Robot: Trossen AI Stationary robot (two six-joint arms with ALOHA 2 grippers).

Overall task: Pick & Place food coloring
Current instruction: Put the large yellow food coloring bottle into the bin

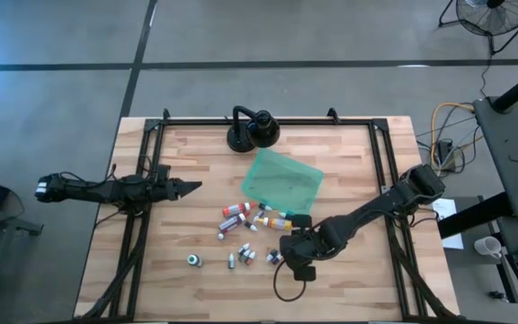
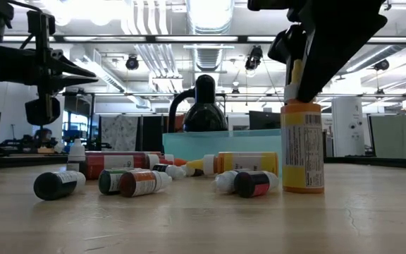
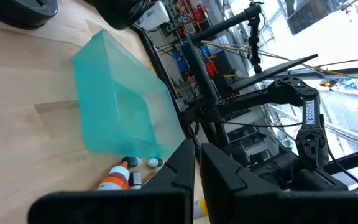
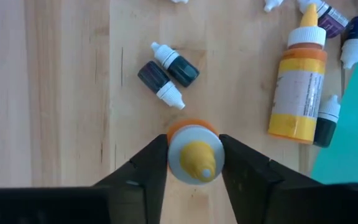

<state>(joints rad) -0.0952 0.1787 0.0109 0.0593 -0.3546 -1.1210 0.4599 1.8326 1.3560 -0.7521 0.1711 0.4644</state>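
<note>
Beside right gripper (image 4: 192,163), dark bottles (image 4: 166,73), teal tray (image 1: 282,183)

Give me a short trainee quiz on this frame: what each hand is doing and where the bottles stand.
1. True or false: the orange bottle between the right hand's fingers stands upright on the table.
2. Where is the left hand? A) over the tray; B) by the table's left side, apart from the loose bottles; C) gripping a bottle.
3. How many bottles lie inside the teal tray?

Key: 1 true; 2 B; 3 none.
</note>
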